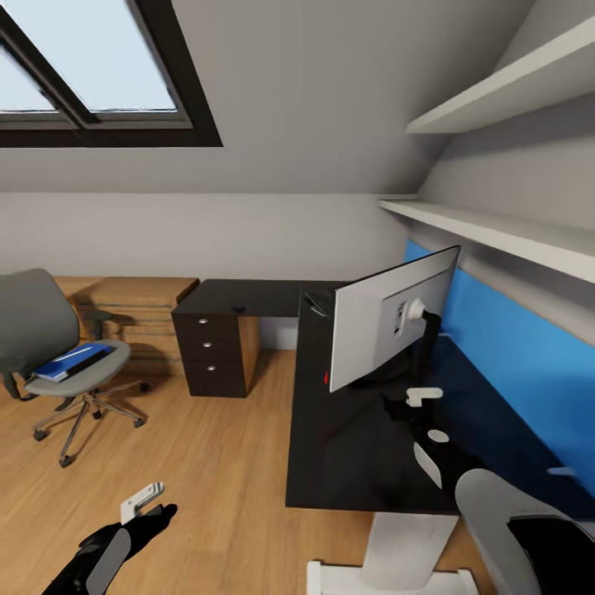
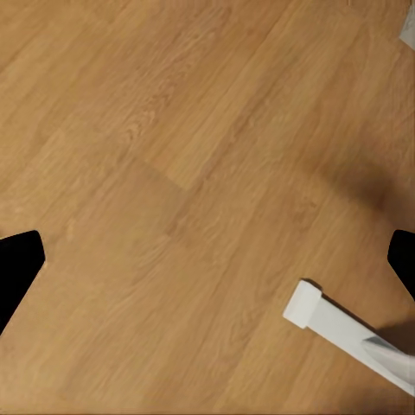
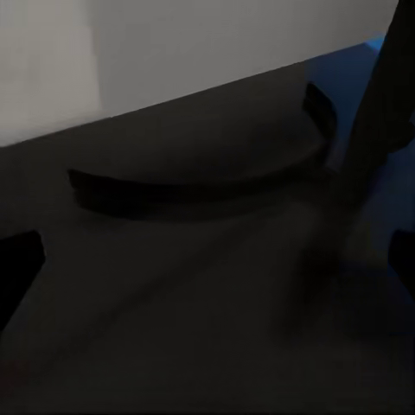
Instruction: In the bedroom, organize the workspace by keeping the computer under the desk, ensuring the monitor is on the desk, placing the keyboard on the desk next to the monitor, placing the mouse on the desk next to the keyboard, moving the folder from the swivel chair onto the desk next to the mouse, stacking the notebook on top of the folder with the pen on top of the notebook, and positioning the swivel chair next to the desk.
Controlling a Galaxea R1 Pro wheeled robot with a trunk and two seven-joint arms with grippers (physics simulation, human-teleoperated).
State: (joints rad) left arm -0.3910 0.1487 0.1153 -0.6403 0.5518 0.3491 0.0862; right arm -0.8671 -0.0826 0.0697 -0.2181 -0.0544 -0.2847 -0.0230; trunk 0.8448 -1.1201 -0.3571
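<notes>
- Right tool (image 1: 423, 400): fingers apart, empty, over the tabletop (image 1: 355, 446) just behind the monitor (image 1: 388, 318), likely to reposition it.
- Left tool (image 1: 142, 501): apart, idle above floor.
- Folder (image 1: 73, 361): on chair (image 1: 49, 347), far left of both tools.

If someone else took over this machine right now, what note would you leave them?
Left claw: open, holding nothing, low over the wood floor.
Right claw: open, holding nothing, above the desk behind the monitor's curved, spread legs.
Done: monitor stands on the desk, its back toward the robot.
Keyboard lies on the desk beyond the monitor; a small dark thing, perhaps the mouse, sits on the far wing.
Left: folder is on the swivel chair, which stands away from the desk. Notebook, pen, computer: look around.
</notes>
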